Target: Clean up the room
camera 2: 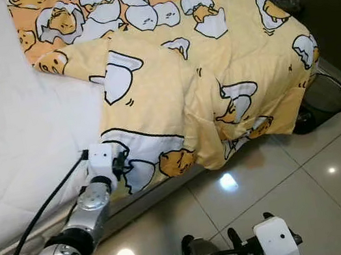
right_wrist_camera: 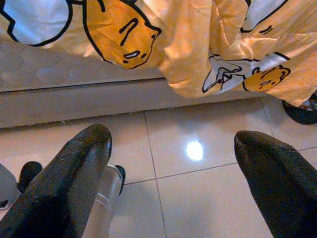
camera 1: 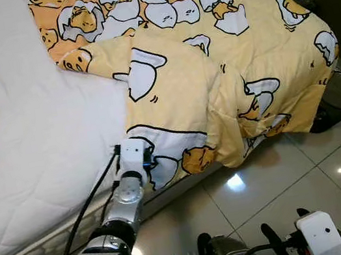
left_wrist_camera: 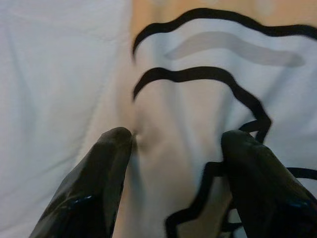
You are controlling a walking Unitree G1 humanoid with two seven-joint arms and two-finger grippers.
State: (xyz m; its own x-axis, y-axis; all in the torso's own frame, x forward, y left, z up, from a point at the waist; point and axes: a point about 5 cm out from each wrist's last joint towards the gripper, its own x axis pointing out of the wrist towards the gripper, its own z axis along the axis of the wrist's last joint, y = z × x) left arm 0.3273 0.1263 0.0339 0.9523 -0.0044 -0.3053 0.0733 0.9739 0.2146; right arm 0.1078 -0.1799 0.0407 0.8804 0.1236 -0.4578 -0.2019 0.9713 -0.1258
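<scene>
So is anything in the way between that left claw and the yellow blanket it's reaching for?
Nothing visible. The left gripper is already at the blanket, at its edge beside the white mattress, its open fingers straddling the cloth with only fabric between them.

Two head views, high up, looking forward and down onto the white mattress (camera 1: 18,128), the yellow duvet (camera 1: 224,58) and the tiled floor (camera 1: 335,164); nearly the same scene, slightly shifted sideways between them. Left wrist view very close, aimed along the left gripper (left_wrist_camera: 173,144) at the duvet's edge where it meets the mattress. Right wrist view well above the floor, facing along the right gripper (right_wrist_camera: 173,144) toward the bed's side, sharing the duvet's hanging fold and the tiles with the head views.
</scene>
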